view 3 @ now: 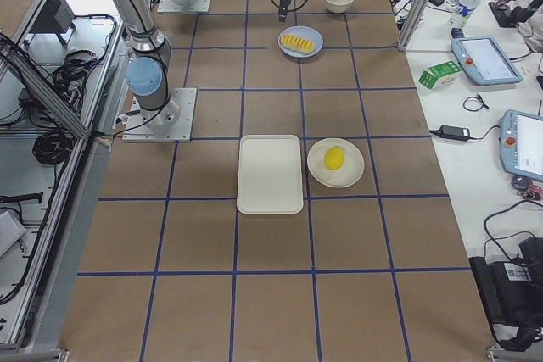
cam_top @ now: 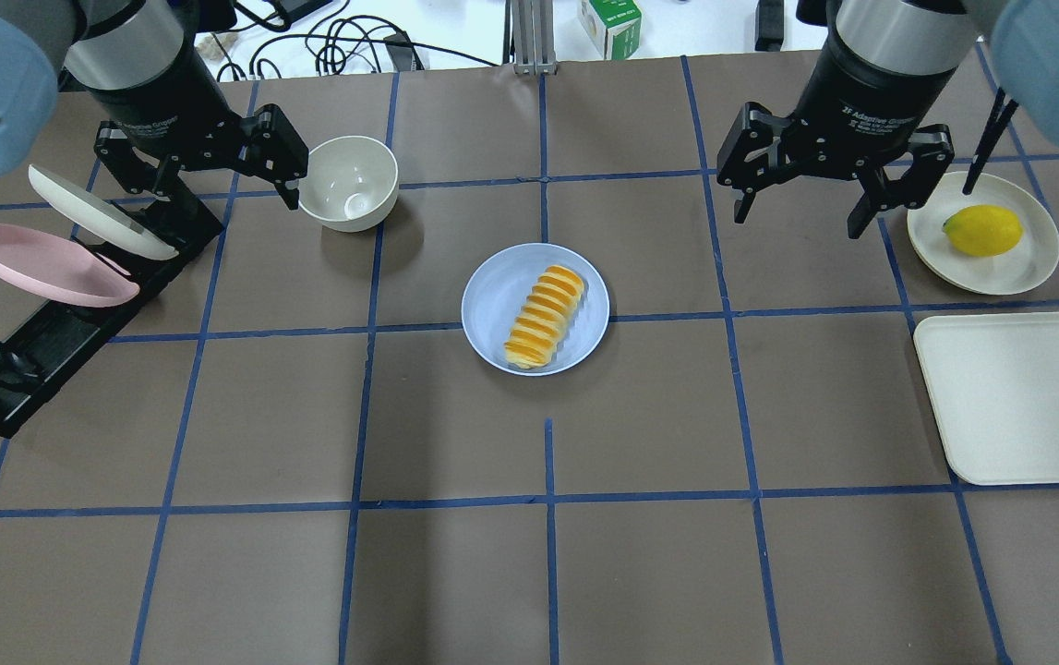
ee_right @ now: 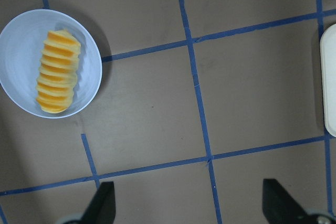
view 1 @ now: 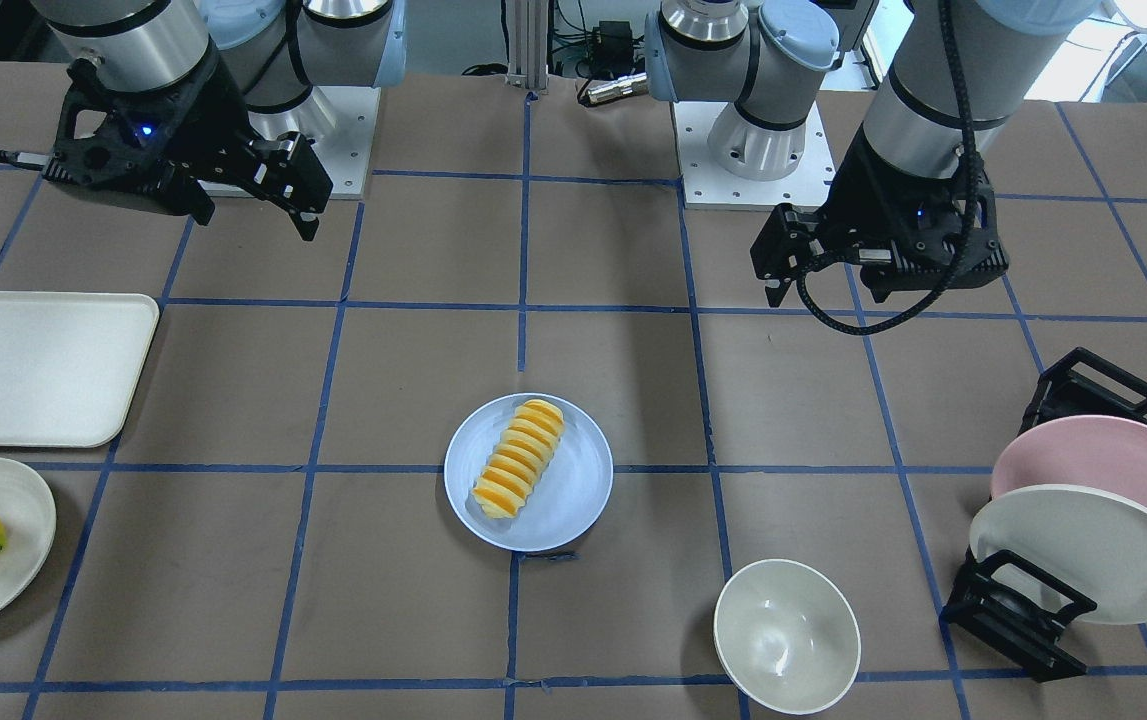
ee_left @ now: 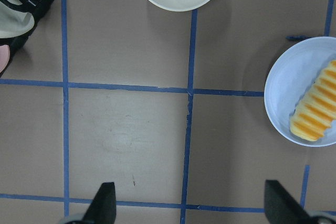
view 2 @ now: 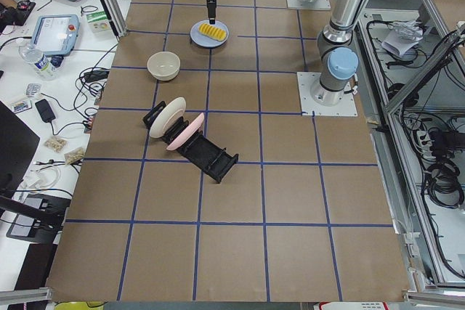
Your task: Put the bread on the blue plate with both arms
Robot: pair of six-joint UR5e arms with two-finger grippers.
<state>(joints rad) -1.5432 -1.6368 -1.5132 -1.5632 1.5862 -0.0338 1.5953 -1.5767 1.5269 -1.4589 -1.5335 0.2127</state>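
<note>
The bread (cam_top: 545, 316) lies diagonally on the blue plate (cam_top: 492, 300) at the table's middle; both also show in the front view, bread (view 1: 519, 458) on plate (view 1: 578, 490). My left gripper (cam_top: 229, 189) is open and empty, raised near the white bowl, well left of the plate. My right gripper (cam_top: 799, 220) is open and empty, raised to the plate's right. The left wrist view shows the bread (ee_left: 315, 114) at its right edge, on the plate. The right wrist view shows the bread (ee_right: 56, 72) on the plate (ee_right: 18, 61) at upper left.
A white bowl (cam_top: 347, 182) stands by the left gripper. A black dish rack (cam_top: 49, 342) holds a pink plate (cam_top: 40, 263) and a cream plate (cam_top: 100, 212) at the left. A lemon (cam_top: 981, 230) lies on a cream plate (cam_top: 1028, 268); a white tray (cam_top: 1028, 397) is at the right.
</note>
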